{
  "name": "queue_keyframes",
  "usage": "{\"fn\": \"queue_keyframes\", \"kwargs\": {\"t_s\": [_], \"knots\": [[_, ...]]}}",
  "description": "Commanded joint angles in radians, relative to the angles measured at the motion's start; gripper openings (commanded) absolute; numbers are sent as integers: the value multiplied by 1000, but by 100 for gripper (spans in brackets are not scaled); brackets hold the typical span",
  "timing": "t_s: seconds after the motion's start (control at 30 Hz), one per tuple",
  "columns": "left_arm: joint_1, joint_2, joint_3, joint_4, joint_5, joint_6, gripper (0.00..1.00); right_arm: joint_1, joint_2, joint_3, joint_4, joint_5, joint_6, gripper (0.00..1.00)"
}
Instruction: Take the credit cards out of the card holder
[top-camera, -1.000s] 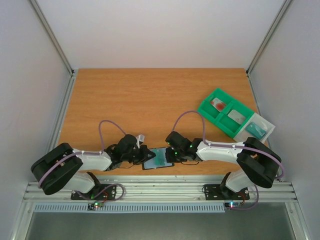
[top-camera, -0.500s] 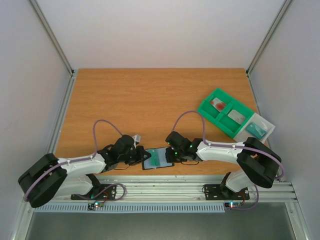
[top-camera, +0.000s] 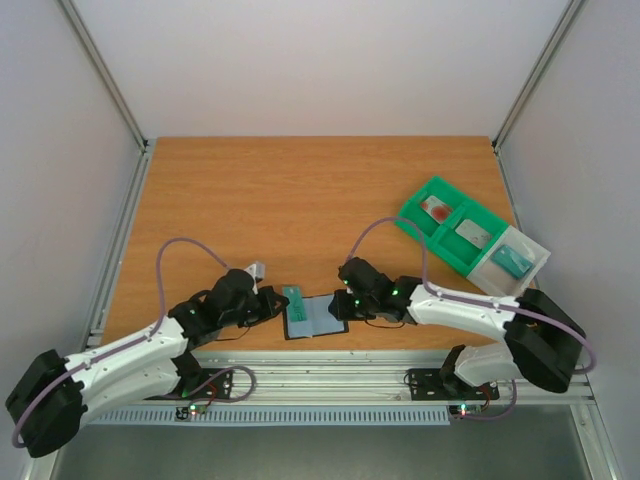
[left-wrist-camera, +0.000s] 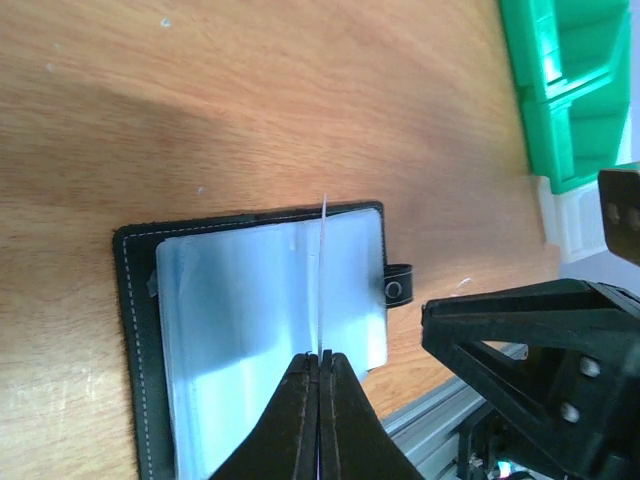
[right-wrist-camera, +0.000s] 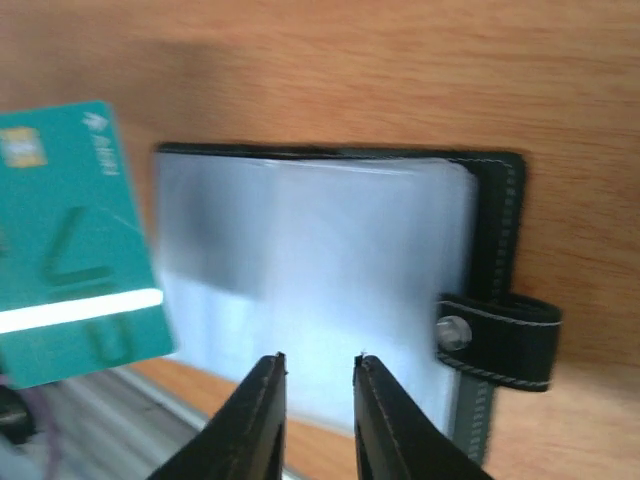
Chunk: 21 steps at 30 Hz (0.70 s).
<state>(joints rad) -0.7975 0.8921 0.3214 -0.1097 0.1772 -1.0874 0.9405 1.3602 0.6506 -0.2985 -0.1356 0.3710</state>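
The black card holder (top-camera: 318, 320) lies open near the table's front edge, its pale grey-blue sleeves up; it also shows in the left wrist view (left-wrist-camera: 250, 310) and the right wrist view (right-wrist-camera: 320, 260), with its snap tab (right-wrist-camera: 500, 340) at the right. My left gripper (top-camera: 282, 303) is shut on a thin teal card with a chip (right-wrist-camera: 70, 250), held on edge (left-wrist-camera: 323, 270) over the holder's left part. My right gripper (right-wrist-camera: 318, 362) is open and empty, low over the holder's right side (top-camera: 341, 305). I cannot tell if cards sit in the sleeves.
A green compartment tray (top-camera: 447, 226) stands at the back right with a red item (top-camera: 436, 208) and a pale grey card (top-camera: 473, 233). A white tray beside it holds a teal item (top-camera: 514, 260). The aluminium rail (top-camera: 320, 378) runs just in front of the holder.
My left arm has drawn back to the left and carried the teal card from the middle of the holder to its left edge. The right gripper stays at the holder's right side.
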Motion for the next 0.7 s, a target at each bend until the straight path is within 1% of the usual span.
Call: {"fn": "queue_keyframes", "kwargs": {"t_s": [0.0,0.17,0.33,0.47,0.67], "knots": [[4,-70,42,-22,-30,4,0,-5,-115,-7,45,-57,36,23],[3,-146,59,7,-31,-28,0,-5,-211,-36,170,-141,137,34],[4,-227,54,63,-34,-59,0,-5,-266,-42,246,-172,223,45],[3,-277,47,94,-37,-74,0,-5,-275,-47,325,-204,272,51],[4,-321,4,203,-33,-132,0,-5,-248,-43,340,-216,327,63]]}}
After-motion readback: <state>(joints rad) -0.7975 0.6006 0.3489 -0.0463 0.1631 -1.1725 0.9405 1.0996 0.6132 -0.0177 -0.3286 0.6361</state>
